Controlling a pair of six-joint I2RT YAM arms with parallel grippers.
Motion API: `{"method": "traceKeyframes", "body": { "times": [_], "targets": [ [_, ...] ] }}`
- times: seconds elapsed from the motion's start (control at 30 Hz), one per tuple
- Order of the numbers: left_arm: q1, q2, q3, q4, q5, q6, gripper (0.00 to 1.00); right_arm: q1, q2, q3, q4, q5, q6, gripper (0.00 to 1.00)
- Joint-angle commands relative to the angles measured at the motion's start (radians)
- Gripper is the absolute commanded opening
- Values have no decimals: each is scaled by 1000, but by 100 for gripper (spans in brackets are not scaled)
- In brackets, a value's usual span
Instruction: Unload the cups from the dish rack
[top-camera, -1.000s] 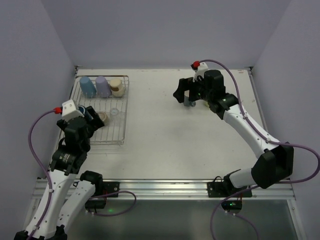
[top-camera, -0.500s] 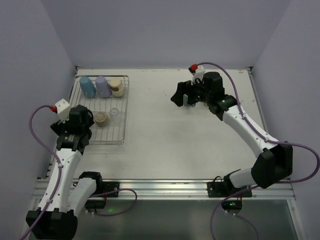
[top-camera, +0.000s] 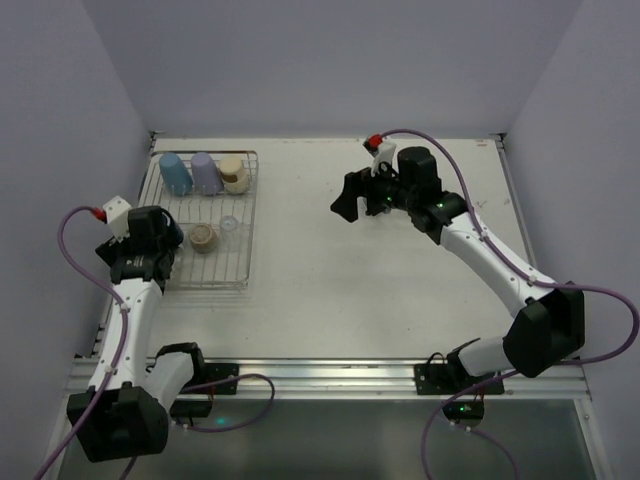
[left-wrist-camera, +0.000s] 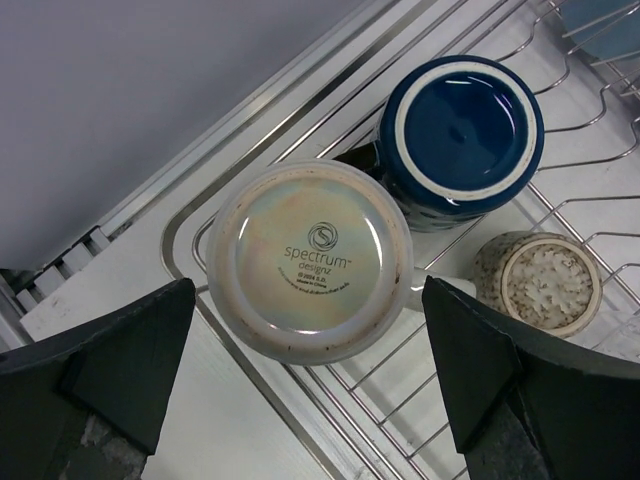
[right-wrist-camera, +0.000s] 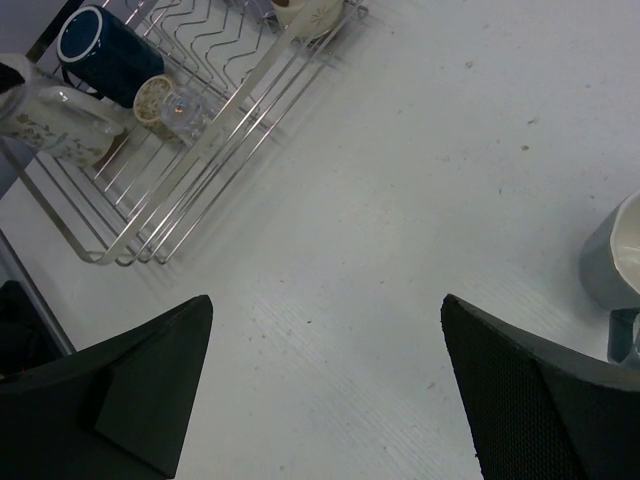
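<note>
Hanging over the near-left corner of the dish rack (top-camera: 225, 262), the L gripper (left-wrist-camera: 310, 330) has its jaws spread wide. One matte black finger sits each side of a pale cup (left-wrist-camera: 310, 255) that stands bottom-up on the wires. Small gaps show btwn fingers and cup wall, so nothing is gripped. The cup's base is round, glazed w/ a faint pearly sheen, brownish staining at the edge and a maker's stamp in the middle.

Just beside it is the navy mug (left-wrist-camera: 460, 130), also inverted, w/ glossy dark-blue glaze and a bare white foot ring. Next along is a small speckled cup (left-wrist-camera: 538, 282), bottom-up, w/ a rough, stone-like base. Close by it stands a tiny clear glass (top-camera: 231, 226).

The rack is silver wire and rectangular, w/ a grid floor, wavy cross wires, low raised sides and a thicker rounded outer frame. It lies on the left-far part of the white, finely scuffed table (top-camera: 330, 290).

Further out, the R gripper (top-camera: 360, 200) hovers above bare tabletop, well apart from the rack, jaws at full spread w/ nothing btwn them. Near it a grey cup (right-wrist-camera: 612, 255) stands upright on the table, smooth, cream inside, cut off by the edge of the R wrist view.

Farthest off, three cups stand side by side along the rack's far end: light blue cup (top-camera: 175, 172), lavender cup (top-camera: 206, 172) and beige cup (top-camera: 235, 175). All are smooth, roughly cylindrical shapes.
</note>
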Motion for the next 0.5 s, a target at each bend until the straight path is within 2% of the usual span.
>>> {"method": "traceKeyframes", "body": {
  "times": [0.0,0.47],
  "targets": [
    [26,57,-6,75,50,36,100,33,-21,21,27,-7,-36,98],
    [72,124,-39,154,35,41,100,74,-3,37,18,-7,-60,98]
  ]
}}
